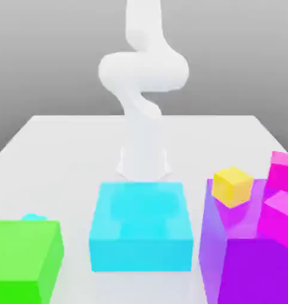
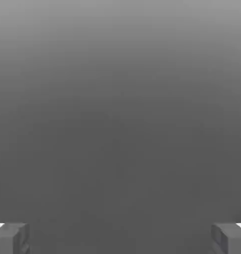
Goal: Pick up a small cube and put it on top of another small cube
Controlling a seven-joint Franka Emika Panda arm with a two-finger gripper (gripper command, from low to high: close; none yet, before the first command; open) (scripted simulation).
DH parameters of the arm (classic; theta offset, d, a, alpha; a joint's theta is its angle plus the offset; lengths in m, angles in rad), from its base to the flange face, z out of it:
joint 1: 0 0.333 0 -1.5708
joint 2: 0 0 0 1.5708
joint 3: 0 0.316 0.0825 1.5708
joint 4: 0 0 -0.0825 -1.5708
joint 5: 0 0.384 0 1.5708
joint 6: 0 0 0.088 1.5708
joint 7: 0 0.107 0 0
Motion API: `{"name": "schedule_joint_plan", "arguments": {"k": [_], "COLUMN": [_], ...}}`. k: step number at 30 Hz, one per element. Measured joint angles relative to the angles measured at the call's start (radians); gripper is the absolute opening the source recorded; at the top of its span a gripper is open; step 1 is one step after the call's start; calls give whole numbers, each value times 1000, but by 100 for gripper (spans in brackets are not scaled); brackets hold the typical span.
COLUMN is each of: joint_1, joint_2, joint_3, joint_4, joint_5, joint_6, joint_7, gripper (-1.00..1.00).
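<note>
Nothing stacked yet: gripper [image 2: 120,238] hung wide apart and empty; small cyan cube [image 1: 33,217] sat behind the green block [image 1: 24,258], yellow cube [image 1: 232,185] rested atop the purple block [image 1: 253,255]. Pick and place both remained.

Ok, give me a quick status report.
Gripper open, nothing held. Small cyan cube mostly hidden behind the green block. Yellow cube up on the purple block.

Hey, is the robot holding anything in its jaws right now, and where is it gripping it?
Nothing is held. In the hand view the gripper has its jaws wide apart with only grey background between them.
</note>
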Motion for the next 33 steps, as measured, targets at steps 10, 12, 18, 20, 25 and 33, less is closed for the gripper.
{"name": "schedule_joint_plan", "arguments": {"k": [10,12,18,20,25,33], "joint_1": [-69,-84,-165,-199,-302,-414], "joint_2": [363,435,657,733,920,1048], "joint_3": [-214,-256,-356,-370,-296,-160], "joint_4": [-154,-184,-275,-305,-321,-294], "joint_5": [6,17,84,115,252,370], "joint_6": [198,237,353,391,506,602], "joint_7": [-181,-223,-375,-432,-577,-668], "gripper": [0,0,0,0,0,-100]}}
